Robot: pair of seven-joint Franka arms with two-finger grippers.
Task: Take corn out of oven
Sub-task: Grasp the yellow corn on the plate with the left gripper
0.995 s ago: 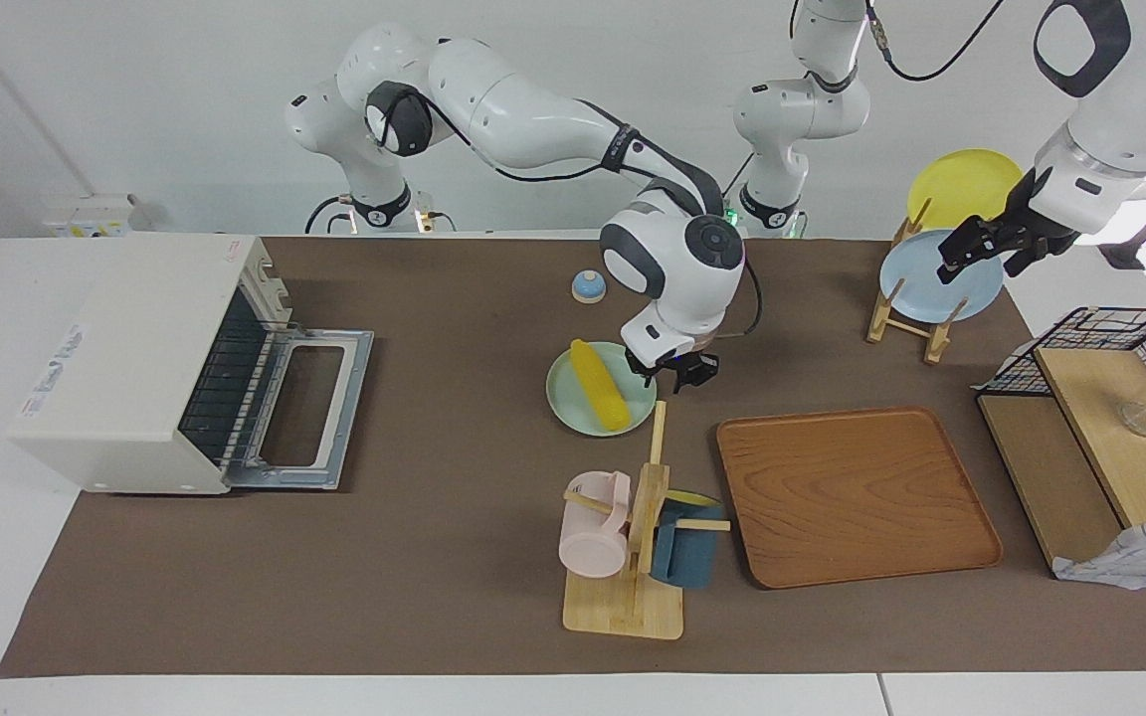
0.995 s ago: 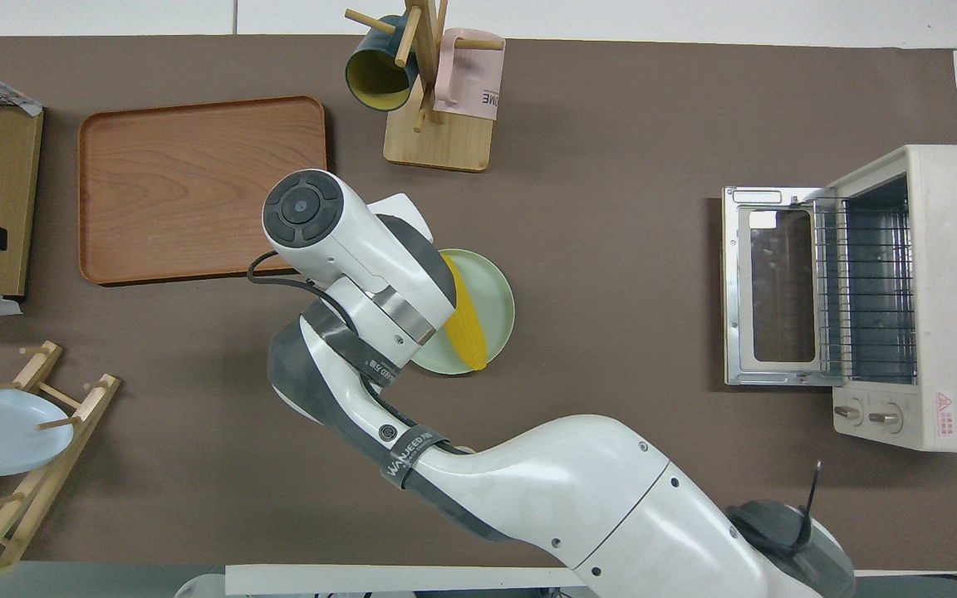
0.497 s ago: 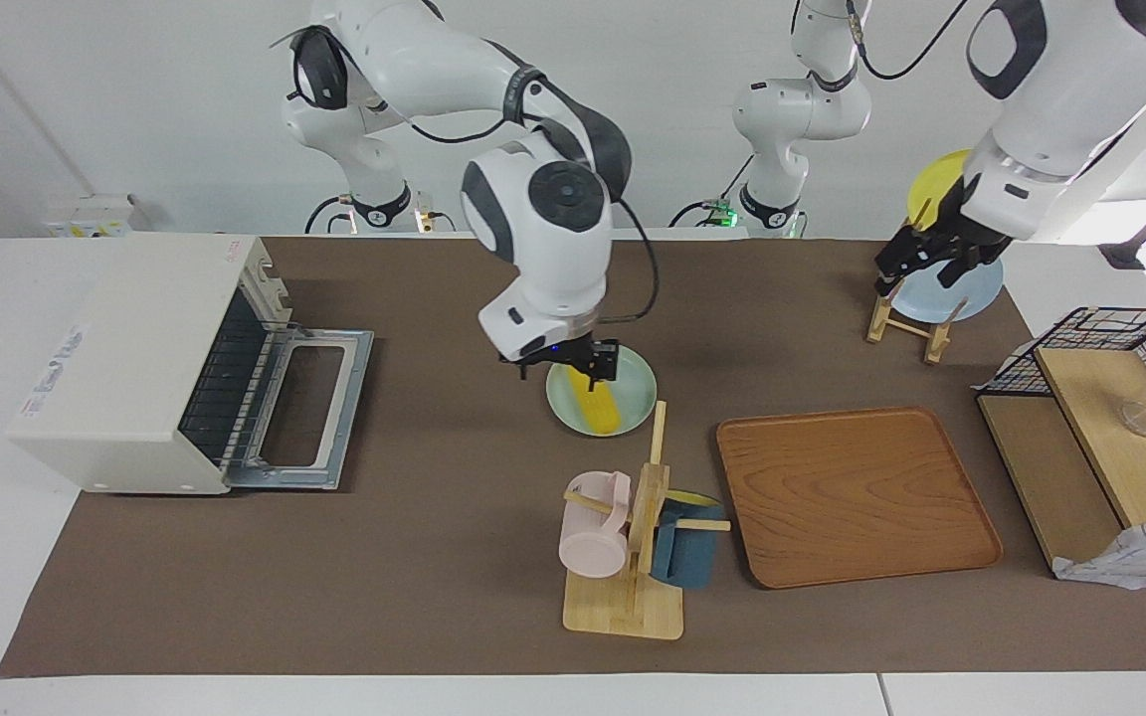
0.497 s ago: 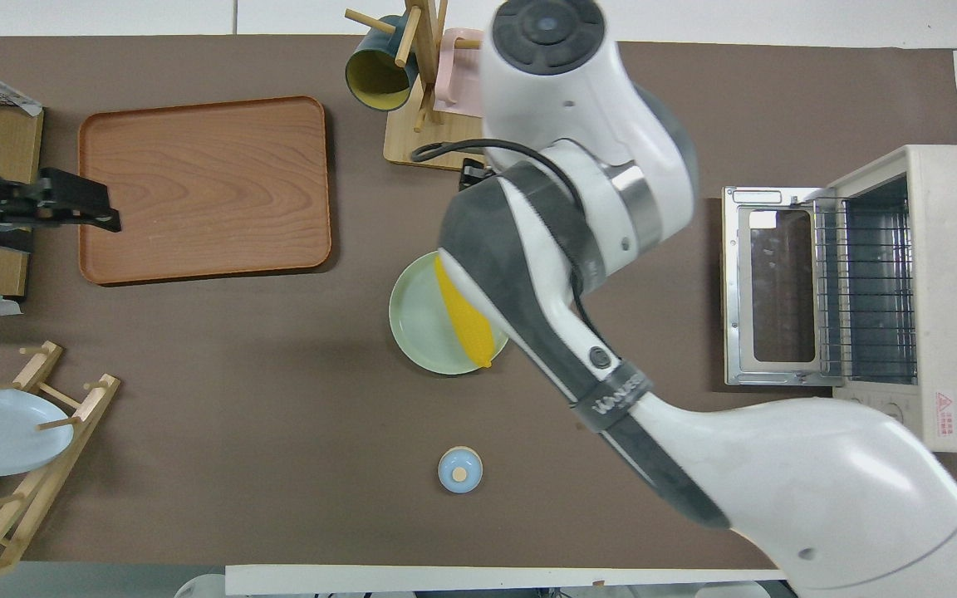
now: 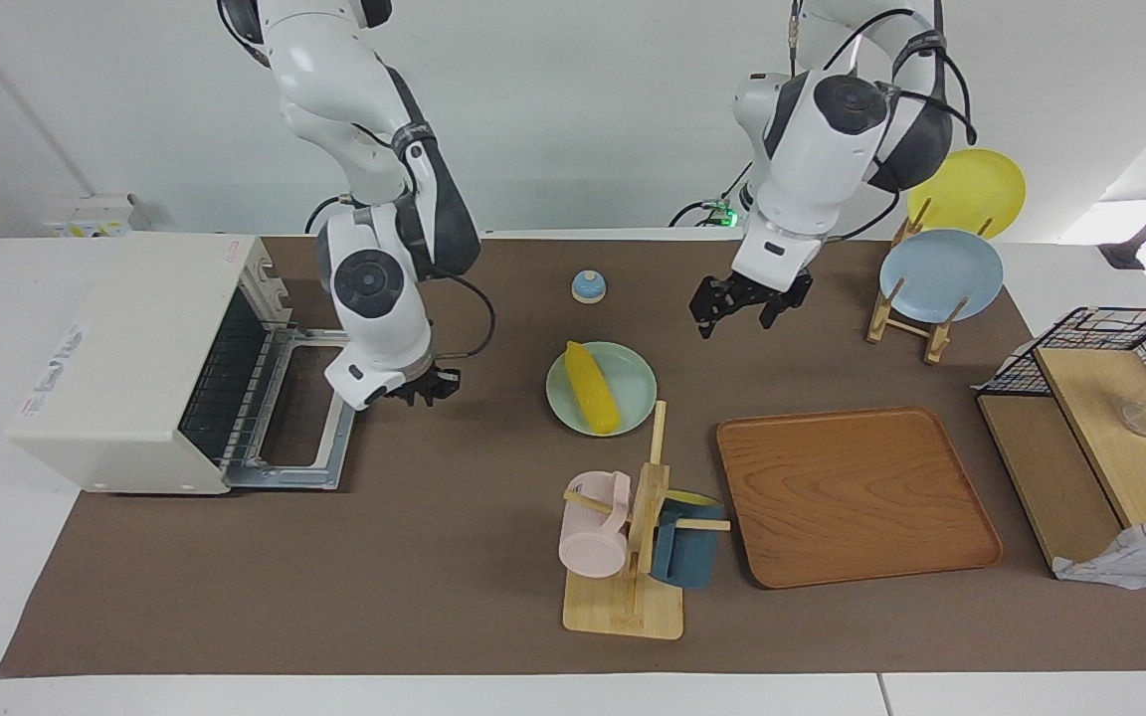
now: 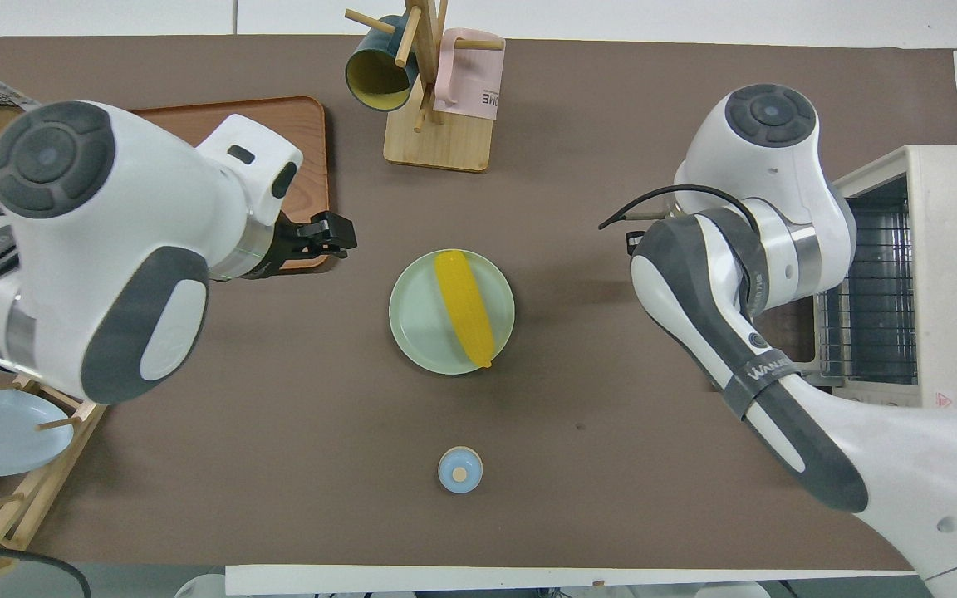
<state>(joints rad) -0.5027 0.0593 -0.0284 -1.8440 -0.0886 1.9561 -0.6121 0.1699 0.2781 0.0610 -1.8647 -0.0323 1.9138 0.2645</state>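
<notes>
The corn [image 5: 593, 388] lies on a pale green plate [image 5: 633, 383] in the middle of the table, also in the overhead view [image 6: 463, 307]. The oven [image 5: 125, 348] stands at the right arm's end with its door [image 5: 280, 462] folded down; its wire rack [image 6: 877, 291] looks bare. My right gripper [image 5: 424, 386] is closing and empty, low beside the open door's edge, apart from the corn. My left gripper [image 5: 744, 306] is open and empty, raised over the mat on the left arm's side of the plate.
A small blue bell [image 5: 588, 286] sits nearer to the robots than the plate. A mug tree [image 5: 633, 537] and a wooden tray [image 5: 857, 497] lie farther out. A plate rack [image 5: 906, 323] and a wire basket [image 5: 1100, 338] stand at the left arm's end.
My right gripper left the plate and swung to the oven's open door. My left gripper moved from the plate rack toward the table's middle. The corn stayed on the plate.
</notes>
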